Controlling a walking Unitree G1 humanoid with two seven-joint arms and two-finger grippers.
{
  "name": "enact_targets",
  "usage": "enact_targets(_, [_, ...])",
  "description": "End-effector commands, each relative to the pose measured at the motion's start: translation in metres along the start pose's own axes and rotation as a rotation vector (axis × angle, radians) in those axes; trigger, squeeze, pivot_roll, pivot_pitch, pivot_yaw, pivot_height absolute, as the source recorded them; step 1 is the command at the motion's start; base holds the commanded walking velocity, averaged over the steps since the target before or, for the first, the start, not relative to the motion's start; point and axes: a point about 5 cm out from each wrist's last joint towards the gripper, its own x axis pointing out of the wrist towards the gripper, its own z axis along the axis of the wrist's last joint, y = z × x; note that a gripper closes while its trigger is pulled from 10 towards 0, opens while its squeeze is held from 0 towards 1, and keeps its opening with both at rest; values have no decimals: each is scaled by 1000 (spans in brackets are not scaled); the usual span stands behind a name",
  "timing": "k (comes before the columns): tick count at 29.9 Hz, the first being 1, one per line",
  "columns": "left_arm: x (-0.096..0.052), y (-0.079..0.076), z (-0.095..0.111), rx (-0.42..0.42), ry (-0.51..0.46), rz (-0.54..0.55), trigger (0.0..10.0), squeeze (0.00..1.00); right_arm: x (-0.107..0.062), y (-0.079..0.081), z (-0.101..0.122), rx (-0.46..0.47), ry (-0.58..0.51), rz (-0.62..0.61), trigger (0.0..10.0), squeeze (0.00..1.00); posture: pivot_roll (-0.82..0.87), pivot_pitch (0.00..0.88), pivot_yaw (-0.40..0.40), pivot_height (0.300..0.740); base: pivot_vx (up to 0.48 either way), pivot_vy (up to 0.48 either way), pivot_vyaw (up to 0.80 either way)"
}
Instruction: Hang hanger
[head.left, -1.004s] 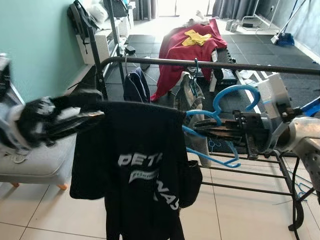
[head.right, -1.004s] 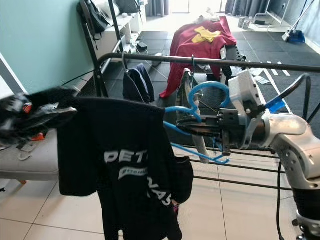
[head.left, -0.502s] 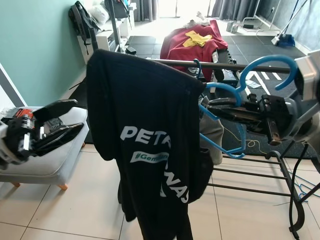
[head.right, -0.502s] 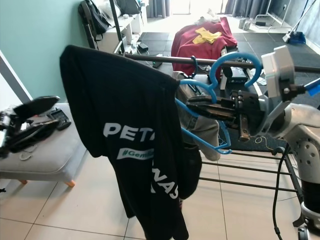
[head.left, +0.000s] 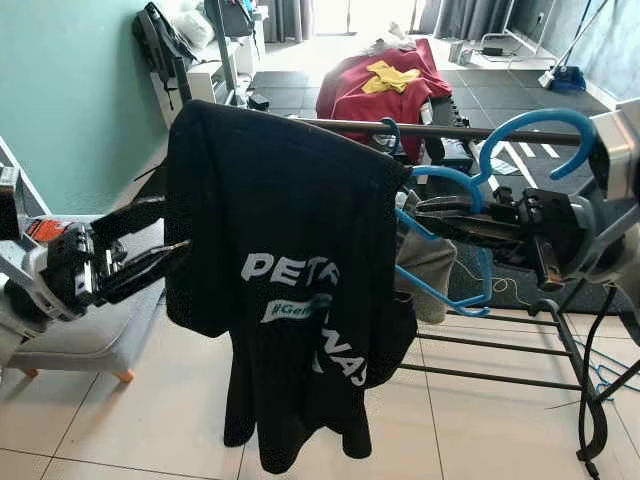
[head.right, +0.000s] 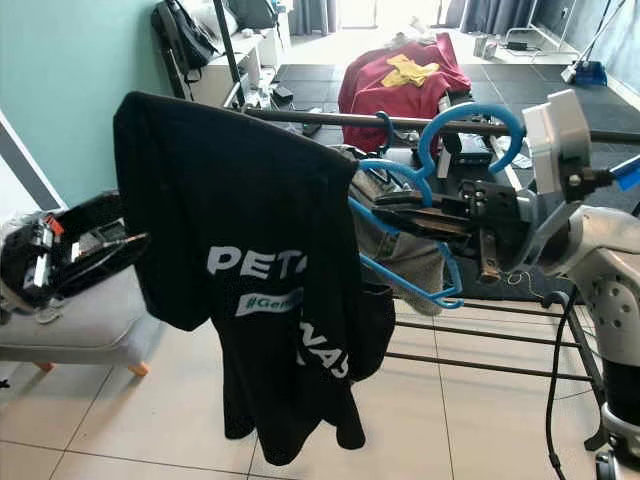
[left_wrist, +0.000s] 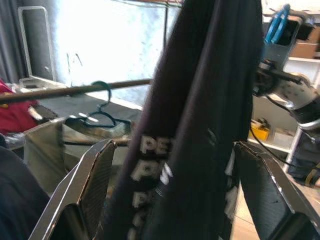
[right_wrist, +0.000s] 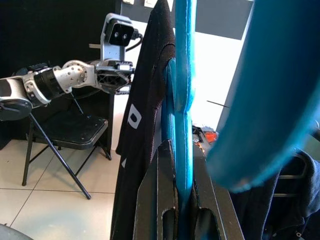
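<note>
1. The right gripper (head.left: 425, 216) was clamped on the blue hanger (head.left: 445, 240), its two black fingers pressed together on the plastic, as the right wrist view confirmed; the hanger's big hook (head.left: 535, 135) curved up beside the wrist housing, near the rack rail (head.left: 470, 131) but apart from it.
2. A black T-shirt (head.left: 290, 270) with white lettering hung from the hanger, held in front of the rail; its hem dangled above the tiled floor (head.left: 120, 430).
3. The left gripper (head.left: 160, 262) reached in from the left, fingertips at the shirt's left edge; in the left wrist view the fingers (left_wrist: 95, 185) stood wide apart with the shirt's fabric between them, not pinched.
4. On the rail behind hung a dark green hanger hook (head.left: 388, 135) with a grey garment (head.left: 430, 265) below it; whether the two were joined could not be told.
5. A grey padded stool (head.left: 95, 335) stood at the left by the teal wall (head.left: 70, 100); further back lay a red cloth (head.left: 375, 85) with a yellow item (head.left: 390, 78) on top.
</note>
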Motion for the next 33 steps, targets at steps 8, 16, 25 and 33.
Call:
enact_targets(8, [13,-12,-15,-54,1,-63,0,0,6,2,8,-24,-35,21,0,0,-153,33,45,740,0,0,0])
enact_targets(16, [29,-16,-24,-89,-71,-55,0,0,9,2,8,-22,-39,22,0,0,-158,34,44,740,0,0,0])
enact_targets(25, [17,-2,-16,-29,-73,67,0,0,4,-3,6,-26,-23,-30,0,0,-155,39,44,740,0,0,0])
enact_targets(33, [-37,43,27,163,-200,540,0,0,-13,-9,-27,31,185,-153,0,0,-149,48,35,740,0,0,0])
